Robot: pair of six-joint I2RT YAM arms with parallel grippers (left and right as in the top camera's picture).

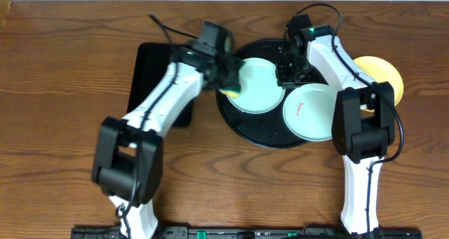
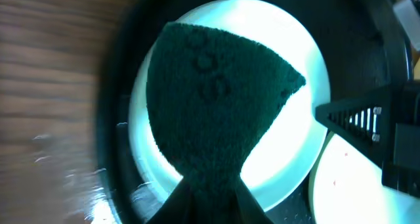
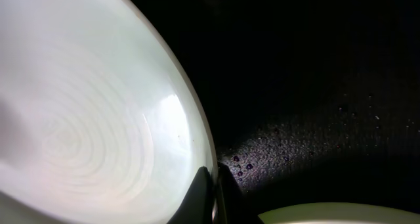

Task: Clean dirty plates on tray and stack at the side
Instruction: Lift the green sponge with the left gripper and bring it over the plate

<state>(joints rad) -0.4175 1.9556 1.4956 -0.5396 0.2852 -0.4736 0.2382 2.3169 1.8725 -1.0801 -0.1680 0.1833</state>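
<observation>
The round black tray (image 1: 270, 139) holds two pale mint plates. The left plate (image 1: 258, 85) lies under my left gripper (image 1: 231, 81), which is shut on a sponge (image 2: 216, 99) with a dark green face, held above that plate (image 2: 289, 145). My right gripper (image 1: 287, 76) is shut on that same plate's right rim (image 3: 98, 132). The second plate (image 1: 309, 113) sits at the tray's right and bears a small red smear. A pale yellow plate (image 1: 382, 74) lies on the table right of the tray, partly hidden by the right arm.
A smaller rectangular black tray (image 1: 151, 71) lies to the left, partly under my left arm. Water droplets dot the round tray's floor (image 3: 315, 138). The wooden table (image 1: 63, 92) surrounds everything.
</observation>
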